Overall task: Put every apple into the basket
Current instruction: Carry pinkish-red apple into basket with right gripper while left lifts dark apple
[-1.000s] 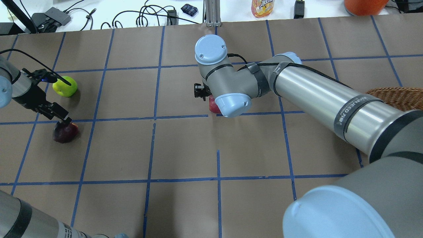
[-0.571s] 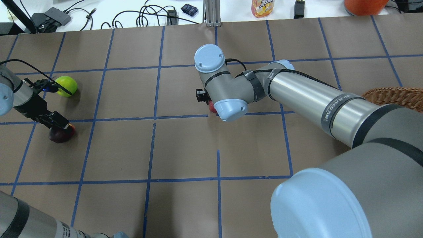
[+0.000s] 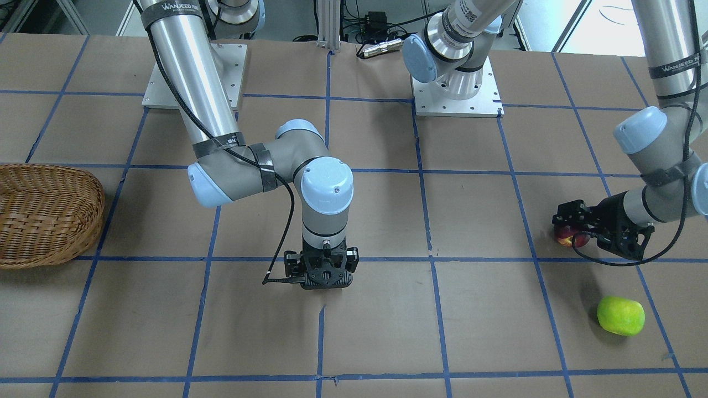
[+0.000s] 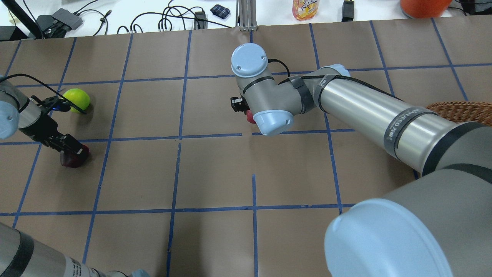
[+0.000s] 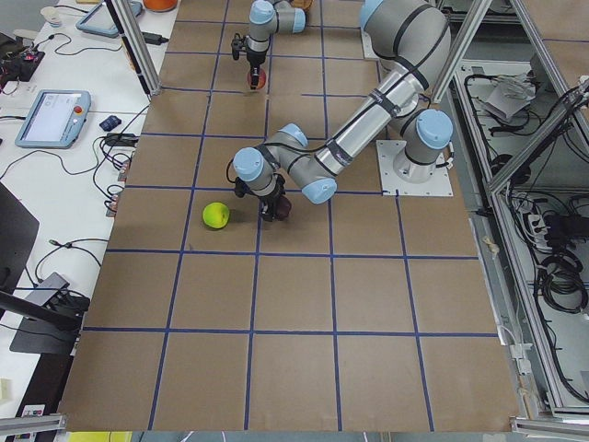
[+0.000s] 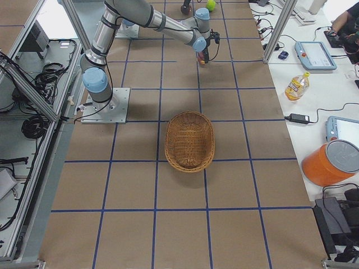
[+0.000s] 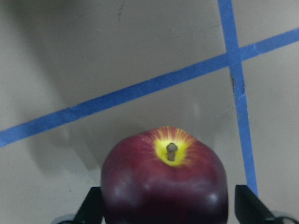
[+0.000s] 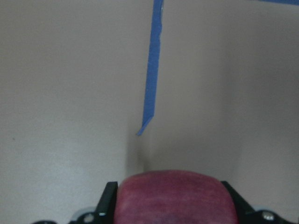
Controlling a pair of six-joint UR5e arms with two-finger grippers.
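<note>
The dark maroon apple (image 7: pixel 164 179) with a yellow patch sits on the table at the left (image 4: pixel 73 158). My left gripper (image 4: pixel 72 150) is lowered around it, jaws open, one finger on each side and a thin gap on one side. The green apple (image 4: pixel 77 99) lies free just beyond it. My right gripper (image 3: pixel 321 282) is shut on the red apple (image 8: pixel 174 196), near the table's middle (image 4: pixel 250 116); the front-facing view hides that apple behind the gripper. The wicker basket (image 6: pixel 170 143) stands empty at the right (image 4: pixel 457 109).
The table is brown paper with a blue tape grid (image 4: pixel 215 135). Cables, a yellow bottle (image 4: pixel 305 8) and an orange container (image 4: pixel 423 5) lie on the white bench past the far edge. The right arm's forearm (image 4: pixel 369 111) spans between the red apple and the basket.
My left gripper has come down from above the maroon apple to sit around it. My right gripper has come down a little and closed on the red apple.
</note>
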